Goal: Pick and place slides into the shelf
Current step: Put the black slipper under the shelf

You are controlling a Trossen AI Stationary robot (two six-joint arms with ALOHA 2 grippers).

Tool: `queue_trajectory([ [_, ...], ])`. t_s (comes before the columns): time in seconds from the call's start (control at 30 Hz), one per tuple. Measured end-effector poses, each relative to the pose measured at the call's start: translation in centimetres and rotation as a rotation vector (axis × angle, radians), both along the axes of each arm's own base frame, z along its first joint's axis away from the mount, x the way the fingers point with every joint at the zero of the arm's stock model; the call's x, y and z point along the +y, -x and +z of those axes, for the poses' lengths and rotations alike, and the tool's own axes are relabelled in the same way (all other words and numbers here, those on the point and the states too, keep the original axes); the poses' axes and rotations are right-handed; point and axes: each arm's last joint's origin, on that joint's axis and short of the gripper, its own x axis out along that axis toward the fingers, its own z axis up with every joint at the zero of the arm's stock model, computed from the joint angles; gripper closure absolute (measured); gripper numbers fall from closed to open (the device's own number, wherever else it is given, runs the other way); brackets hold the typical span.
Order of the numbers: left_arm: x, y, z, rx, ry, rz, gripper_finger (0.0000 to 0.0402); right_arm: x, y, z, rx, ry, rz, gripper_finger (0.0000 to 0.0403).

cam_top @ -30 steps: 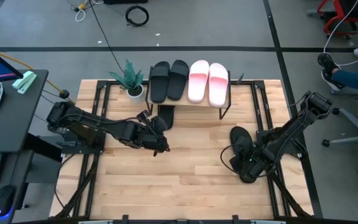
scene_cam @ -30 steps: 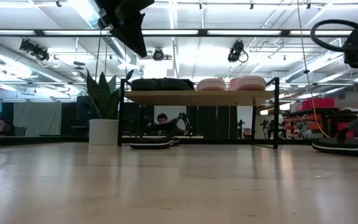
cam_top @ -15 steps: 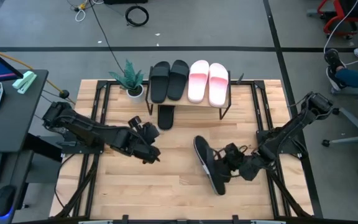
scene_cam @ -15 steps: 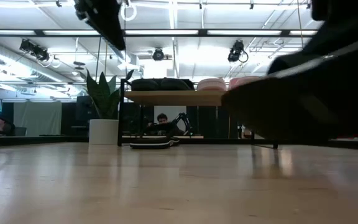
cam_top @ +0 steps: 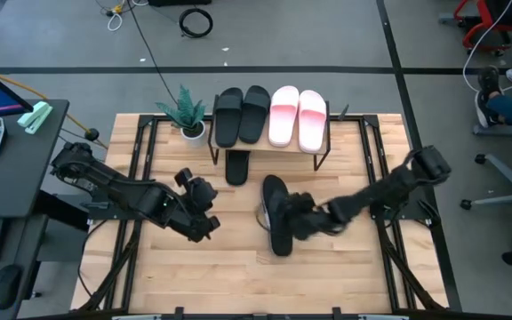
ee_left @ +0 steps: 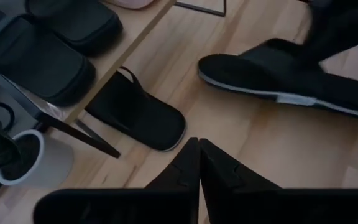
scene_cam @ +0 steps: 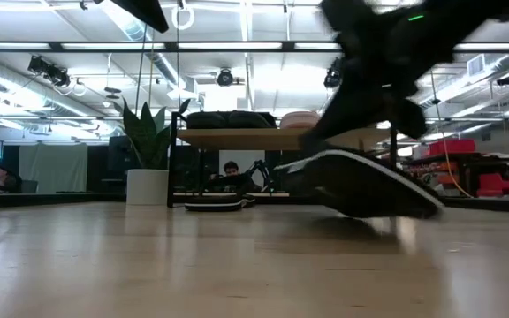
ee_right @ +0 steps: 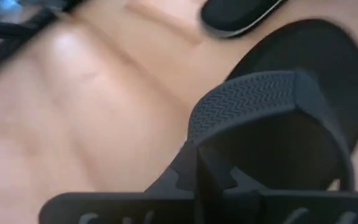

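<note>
1. We see the right gripper (cam_top: 302, 219) clamped on the strap of 1 black slide (cam_top: 276, 213), lifted before the shelf (cam_top: 320, 142).
2. We see the left gripper (cam_top: 204, 225), fingers together, holding nothing, over the table (cam_top: 238, 267).
3. 4 slides lie on the shelf, 1 beneath it.

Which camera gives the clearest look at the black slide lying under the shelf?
The left wrist view: the black slide shows strap and heel, half under the shelf. The high view shows only its heel end past the board. The low view shows a thin side profile. The right wrist view catches just its tip.
</note>
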Motion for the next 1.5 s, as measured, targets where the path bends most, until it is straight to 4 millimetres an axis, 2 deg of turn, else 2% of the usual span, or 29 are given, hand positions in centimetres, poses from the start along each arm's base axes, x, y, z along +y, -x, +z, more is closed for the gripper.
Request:
queue_trajectory([
  [0.1,0.0,0.0,0.0,-0.002,-0.004,0.004,0.038,-2.4,-2.2,0.6,0.15,0.06,-0.059,0.0401],
  [0.23,0.0,0.0,-0.1,0.005,-0.008,0.002,0.0381,-5.3,-4.3,0.8,0.269,0.037,-0.126,0.0398],
  [0.4,-0.5,0.2,-0.1,0.007,-0.009,-0.015,0.0393,-7.0,-6.0,0.5,0.305,0.066,-0.091,0.0393],
  [0.6,-1.0,0.6,-0.2,0.003,0.008,-0.01,0.0388,-7.1,-5.9,0.6,0.315,0.082,-0.077,0.0382],
  [0.77,-1.4,0.9,-0.4,-0.001,0.027,0.008,0.0378,-7.2,-5.6,1.8,0.293,0.091,-0.064,0.0373],
  [0.9,-1.7,0.9,-0.6,-0.002,0.033,0.012,0.0384,-7.2,-5.4,2.2,0.283,0.096,-0.063,0.037],
  [1.1,-2.1,0.5,-1.3,0.024,0.018,0.007,0.0395,-6.8,-5.1,2.0,0.326,0.041,-0.004,0.0369],
  [1.27,-2.1,0.5,-1.3,0.027,0.016,0.008,0.0387,-6.0,-5.0,2.0,0.338,0.043,0.032,0.0369],
  [1.5,-2.1,0.5,-1.3,0.027,0.017,0.008,0.0379,-7.6,-5.1,2.0,0.337,0.083,-0.03,0.0369],
])
